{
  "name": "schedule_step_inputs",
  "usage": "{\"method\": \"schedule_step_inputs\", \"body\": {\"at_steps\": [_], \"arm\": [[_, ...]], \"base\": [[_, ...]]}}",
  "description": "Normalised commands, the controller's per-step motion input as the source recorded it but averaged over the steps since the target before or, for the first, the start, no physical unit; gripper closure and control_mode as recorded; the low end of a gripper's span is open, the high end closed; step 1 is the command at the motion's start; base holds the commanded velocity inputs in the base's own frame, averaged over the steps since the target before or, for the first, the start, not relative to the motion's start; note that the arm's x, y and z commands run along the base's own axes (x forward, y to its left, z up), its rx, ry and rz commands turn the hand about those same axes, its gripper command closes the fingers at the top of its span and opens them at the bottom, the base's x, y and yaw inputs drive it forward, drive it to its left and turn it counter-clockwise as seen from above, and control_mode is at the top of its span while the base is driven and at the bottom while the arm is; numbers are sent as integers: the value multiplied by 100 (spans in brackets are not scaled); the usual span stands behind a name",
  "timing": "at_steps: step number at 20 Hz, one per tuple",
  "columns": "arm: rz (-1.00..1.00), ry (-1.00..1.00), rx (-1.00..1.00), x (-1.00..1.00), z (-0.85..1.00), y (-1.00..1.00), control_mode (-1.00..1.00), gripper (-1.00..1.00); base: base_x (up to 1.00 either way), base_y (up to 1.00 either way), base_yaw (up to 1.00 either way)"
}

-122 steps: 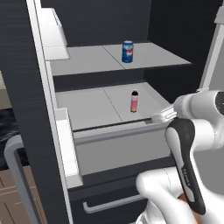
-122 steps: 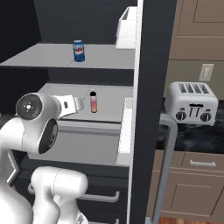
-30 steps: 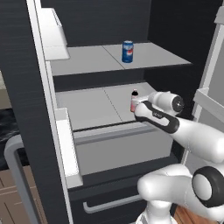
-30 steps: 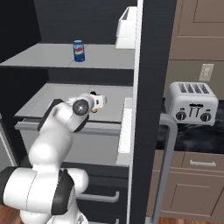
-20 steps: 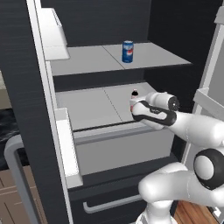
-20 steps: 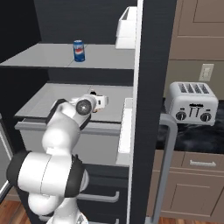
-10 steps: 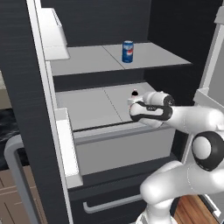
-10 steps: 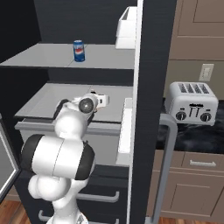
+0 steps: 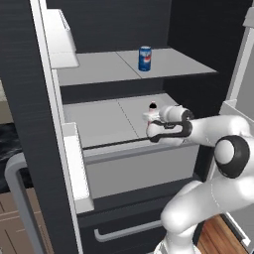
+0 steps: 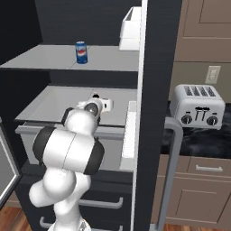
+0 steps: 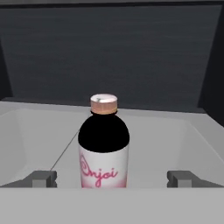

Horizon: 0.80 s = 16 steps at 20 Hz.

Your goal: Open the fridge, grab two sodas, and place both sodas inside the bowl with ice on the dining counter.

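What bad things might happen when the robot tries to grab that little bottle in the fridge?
1. The bottle is tall and narrow and stands upright between the open pincer. If one fingertip touches it first, it might tip over on the shelf.
2. If it fell, it might roll deeper into the fridge, which would be harder to reach.
3. The blue can waits on the higher shelf; lifting the arm carelessly might bump that shelf's edge.

Blue can (image 9: 145,58) stands on upper shelf (image 9: 99,67); bottle (image 11: 103,144) on lower shelf (image 9: 101,121).
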Motion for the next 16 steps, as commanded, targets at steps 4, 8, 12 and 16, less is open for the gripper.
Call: {"method": "schedule_step_inputs", "body": {"at_steps": [4, 8, 12, 16], "arm": [[0, 0, 0, 16, -19, 8, -100, -100], [0, 0, 0, 25, -18, 21, -100, -100], [0, 0, 0, 24, -15, 20, -100, 100], [1, 0, 0, 13, -8, 4, -100, 100]], "base": [[0, 0, 0], [0, 0, 0], [0, 0, 0], [0, 0, 0]]}}
